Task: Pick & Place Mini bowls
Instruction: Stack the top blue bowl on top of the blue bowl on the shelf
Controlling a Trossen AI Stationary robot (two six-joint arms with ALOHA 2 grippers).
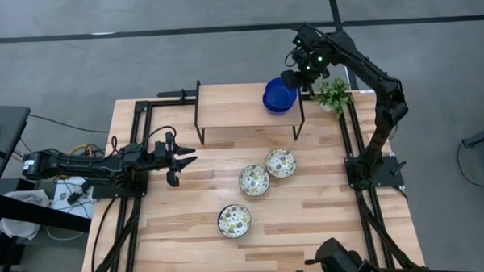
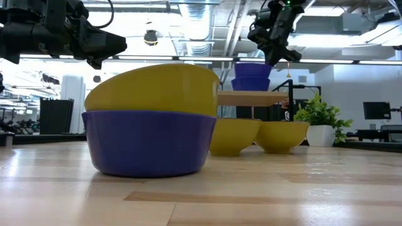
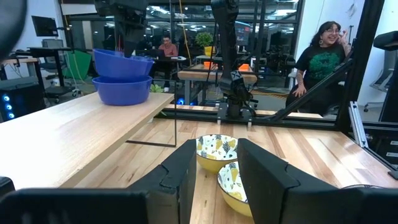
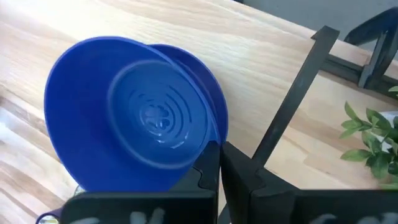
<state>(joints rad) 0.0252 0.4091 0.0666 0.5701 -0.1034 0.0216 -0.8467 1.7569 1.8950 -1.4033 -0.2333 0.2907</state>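
Two glossy blue mini bowls [image 1: 278, 96] sit nested on the right end of a raised wooden shelf [image 1: 237, 108]. The upper bowl [image 4: 134, 124] lies tilted in the lower one [image 3: 122, 91]. My right gripper [image 1: 293, 76] is over them, shut on the upper bowl. Three floral mini bowls rest on the table: two side by side [image 1: 254, 180] [image 1: 280, 163] and one nearer the front [image 1: 234, 221]. In the low view the front one shows yellow over a blue lower part [image 2: 147, 141]. My left gripper [image 1: 181, 160] waits open at the table's left, touching nothing. My right gripper [image 4: 219, 158] holds the upper blue bowl by its rim [image 4: 210, 140], on the side facing the shelf's right end. The rim is pinched between the two fingers, which come from above, pointing down. The bowl sits tilted, its underside resting in the lower blue bowl.
A small leafy plant in a white pot [image 1: 333, 94] stands just right of the shelf, close to the right arm. Black shelf legs [image 1: 300, 122] and frame rails border the table. People sit in the room beyond the table [image 3: 320, 59].
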